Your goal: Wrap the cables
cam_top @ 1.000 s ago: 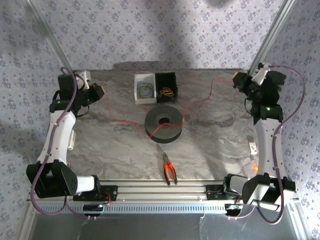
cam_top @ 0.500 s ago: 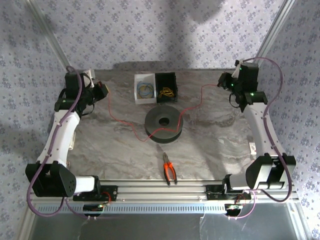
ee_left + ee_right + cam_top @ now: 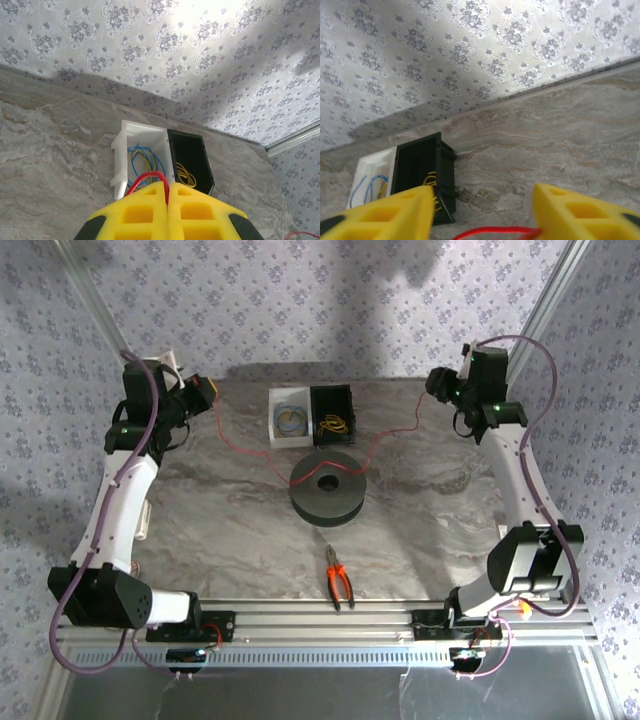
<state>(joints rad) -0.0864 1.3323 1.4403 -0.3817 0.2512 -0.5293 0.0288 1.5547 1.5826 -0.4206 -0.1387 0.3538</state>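
One red cable (image 3: 147, 176), pinched by closed left fingers (image 3: 145, 215), runs between spread right fingers (image 3: 575, 210).

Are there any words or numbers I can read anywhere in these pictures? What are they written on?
No text can be read anywhere.
white box: no writing shows.
black box: no writing shows.
black spool: plain, no label shows.
pliers: any marking is too small to read.
wallpaper: a flower pattern, no letters.
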